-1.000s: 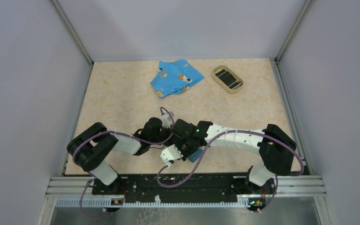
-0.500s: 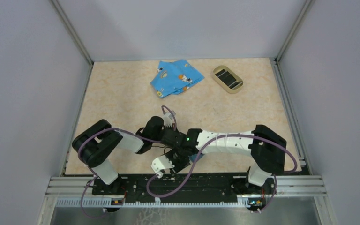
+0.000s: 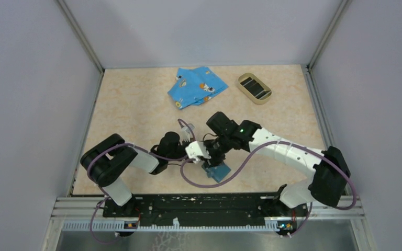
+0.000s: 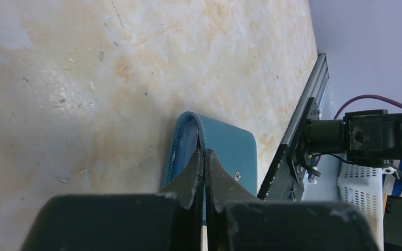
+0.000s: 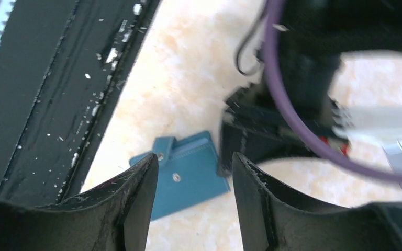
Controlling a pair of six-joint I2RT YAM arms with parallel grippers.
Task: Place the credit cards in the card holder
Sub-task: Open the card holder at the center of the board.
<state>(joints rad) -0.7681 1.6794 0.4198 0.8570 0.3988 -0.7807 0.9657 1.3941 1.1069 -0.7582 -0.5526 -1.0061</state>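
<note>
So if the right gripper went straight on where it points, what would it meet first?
Most likely the wallet, framed between the right gripper's open jaws in its wrist view, though depth is unclear.

The right gripper (image 5: 194, 158) is pulling up and away from the card holder (image 3: 220, 171), its jaws opening apart.

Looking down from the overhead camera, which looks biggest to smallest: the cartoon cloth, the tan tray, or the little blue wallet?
1. The cloth, clearly largest.
2. The tray.
3. The wallet, which is partly hidden, so its place against the tray is unsure.
</note>
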